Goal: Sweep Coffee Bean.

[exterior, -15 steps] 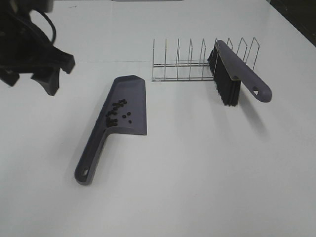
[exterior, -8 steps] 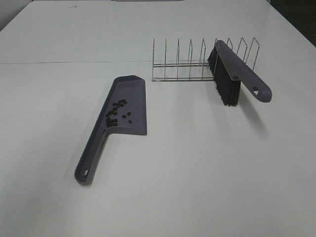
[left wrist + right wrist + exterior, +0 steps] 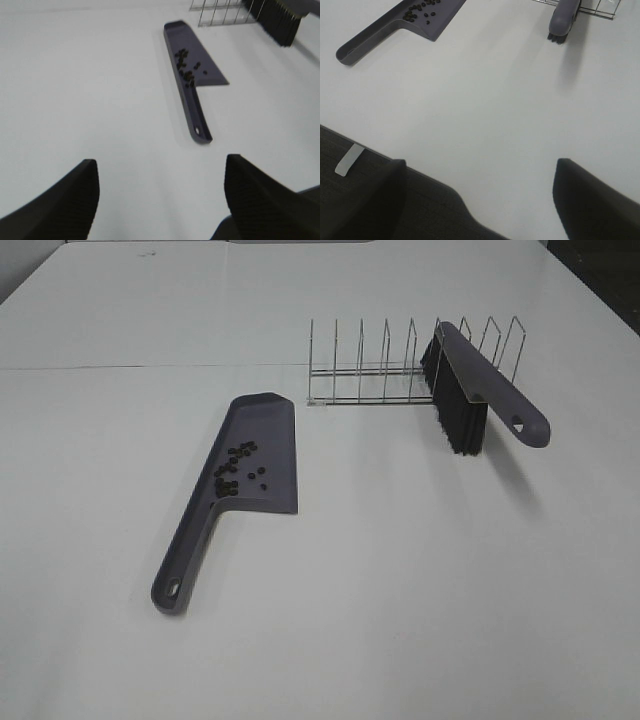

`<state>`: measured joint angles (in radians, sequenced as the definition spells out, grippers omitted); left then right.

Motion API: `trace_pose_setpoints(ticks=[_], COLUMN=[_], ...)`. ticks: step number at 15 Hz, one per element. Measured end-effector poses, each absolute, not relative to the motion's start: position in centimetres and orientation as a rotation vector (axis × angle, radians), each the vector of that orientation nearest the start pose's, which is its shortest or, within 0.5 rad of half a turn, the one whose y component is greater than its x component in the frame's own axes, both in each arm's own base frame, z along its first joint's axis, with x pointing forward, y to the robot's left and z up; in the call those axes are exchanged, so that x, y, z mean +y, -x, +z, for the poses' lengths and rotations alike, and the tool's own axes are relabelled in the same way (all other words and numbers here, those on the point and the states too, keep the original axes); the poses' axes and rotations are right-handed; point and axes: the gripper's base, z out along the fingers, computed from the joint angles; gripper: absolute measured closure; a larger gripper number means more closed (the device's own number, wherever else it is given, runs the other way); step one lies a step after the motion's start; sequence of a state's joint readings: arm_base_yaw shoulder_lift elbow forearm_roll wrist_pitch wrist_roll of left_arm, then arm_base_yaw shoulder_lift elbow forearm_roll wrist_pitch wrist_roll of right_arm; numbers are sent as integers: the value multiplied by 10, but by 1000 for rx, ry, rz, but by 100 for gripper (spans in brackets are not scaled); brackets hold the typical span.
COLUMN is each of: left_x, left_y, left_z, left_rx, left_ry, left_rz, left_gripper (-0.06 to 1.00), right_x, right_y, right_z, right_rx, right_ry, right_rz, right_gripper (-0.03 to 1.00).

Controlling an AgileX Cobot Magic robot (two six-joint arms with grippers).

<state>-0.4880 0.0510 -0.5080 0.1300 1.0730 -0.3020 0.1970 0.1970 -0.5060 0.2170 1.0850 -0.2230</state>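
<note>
Beans [image 3: 235, 470] in dustpan [image 3: 265, 430], well apart from grippers | left gripper [image 3: 160, 192] spread | right gripper [image 3: 480, 195] spread

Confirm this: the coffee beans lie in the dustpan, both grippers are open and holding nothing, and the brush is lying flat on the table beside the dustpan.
One detail is wrong. The brush is not flat on the table; it is propped in the wire rack, away from the dustpan, as the exterior high view shows. The coffee beans do lie in the dustpan, and the left gripper and right gripper are open and holding nothing.
</note>
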Motion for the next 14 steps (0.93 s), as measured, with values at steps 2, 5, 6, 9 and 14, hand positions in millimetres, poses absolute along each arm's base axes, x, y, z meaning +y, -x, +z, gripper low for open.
trace_pose_setpoints(ticks=[2,5,6,9,14], left_x=[12,8,5,0,-1], left_y=[1,3,4,6,6], left_z=[280,279,279,280,280], left_rx=[2035,2010,2003,1996,1992], left_ry=[-223,-379,-416,-439,-438], left_rz=[-319,-297,-314,-395,-397], left_gripper=[28,28,28,28,28], right_x=[22,22,22,22,22], right_y=[-19,-19,-19,-19,-19], right_z=[277,277,277,277,277], right_rx=[2200,2200,2200,2200,2200], right_ry=[459,459,459,459,459], right_rz=[258,258,258,258,258], right_gripper=[26,26,26,26,26])
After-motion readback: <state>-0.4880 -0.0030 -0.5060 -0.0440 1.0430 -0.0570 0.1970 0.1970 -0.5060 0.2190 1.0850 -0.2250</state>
